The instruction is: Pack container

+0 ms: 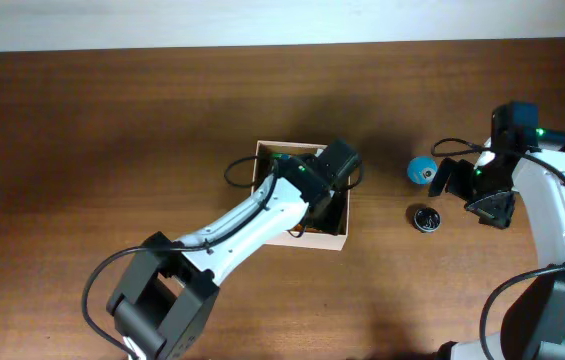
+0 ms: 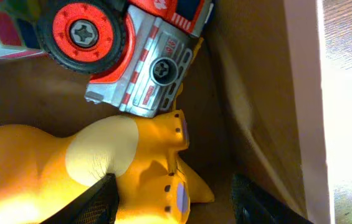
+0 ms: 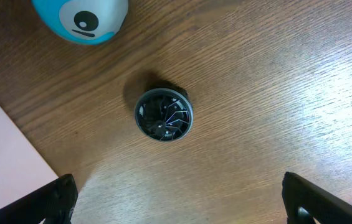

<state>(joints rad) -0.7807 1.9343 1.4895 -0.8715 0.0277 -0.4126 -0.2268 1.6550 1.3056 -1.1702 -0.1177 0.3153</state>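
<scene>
Box (image 1: 314, 241): open-topped, white outside, brown inside; upright at the middle of the tabletop (image 1: 112, 120).
Left end effector (image 2: 174, 190): down inside the box, part open, gripping nothing; hidden under its own wrist from overhead.
Left fingers (image 2: 101, 202): one at the flank of the yellow toy, contact unclear; the other near the box wall at 3 o'clock.
Yellow toy (image 2: 51, 162): on the box floor, partly between the fingers.
Truck (image 2: 144, 56): red and grey, at 12 o'clock of the yellow toy, touching it.
Right end effector (image 3: 185, 199): spread wide, empty, above bare tabletop well apart from the box.
Disc (image 3: 163, 115): black, round, flat on the tabletop, at 12 o'clock of the right end effector in the wrist view, untouched.
Ball (image 1: 422, 170): blue with one eye, at 3 o'clock of the box; just at 12 o'clock of the disc, apart from it.
</scene>
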